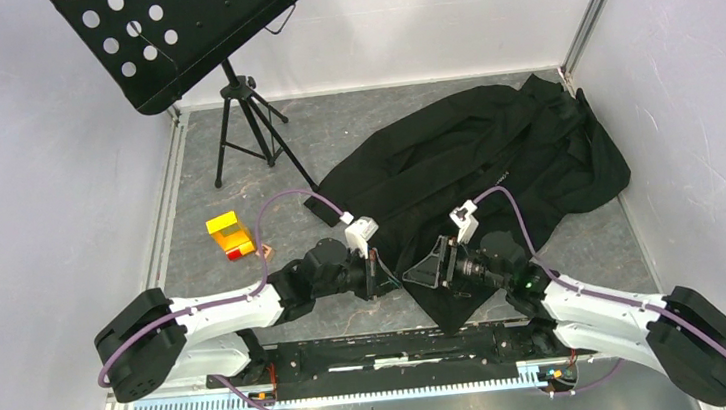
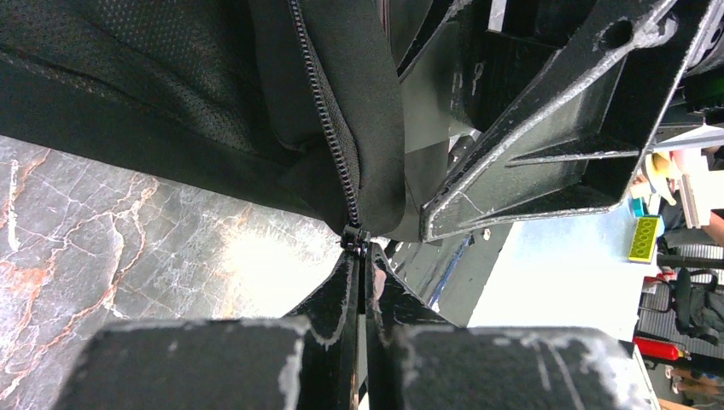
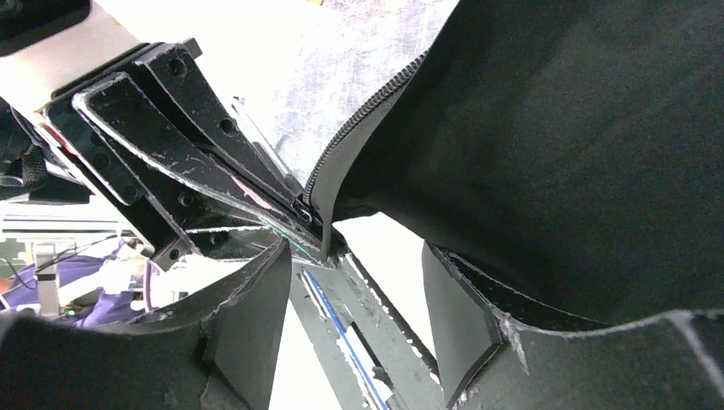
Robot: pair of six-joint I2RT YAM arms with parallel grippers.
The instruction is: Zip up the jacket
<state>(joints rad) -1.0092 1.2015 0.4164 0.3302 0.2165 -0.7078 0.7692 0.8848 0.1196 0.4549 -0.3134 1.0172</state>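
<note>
A grey marbled desk (image 1: 370, 114), closed in by white walls (image 1: 32, 146), carries everything here. A black perforated music stand (image 1: 177, 32) is on its tripod at the back left, and a small yellow-and-red block (image 1: 229, 235) lies on the left side.

The black jacket (image 1: 495, 152) lies crumpled across the right half of the desk. It runs from the back right corner down to the near edge, where both arms meet it.

We judge the task to be at its very start. From above, the front of the jacket looks loose and folded over itself, not joined.

The left gripper (image 2: 359, 256) has its jaws pressed together, pinching the bottom end of the zipper teeth (image 2: 329, 128) at a small metal piece (image 2: 356, 237). We cannot tell whether that piece is the slider or an end stop. Only a single row of teeth climbs from that pinch, so we take it the two halves are not yet mated.

The right gripper (image 3: 354, 252) sits just beside the pinch with its jaws spread. Fabric drapes over one of them, but we see nothing clamped between them.

By our reading, what is left is to:
- bring the other front edge in,
- seat it at the bottom,
- draw the slider up the full length.

We see no container anywhere in these views. The block lies directly on the desk.
</note>
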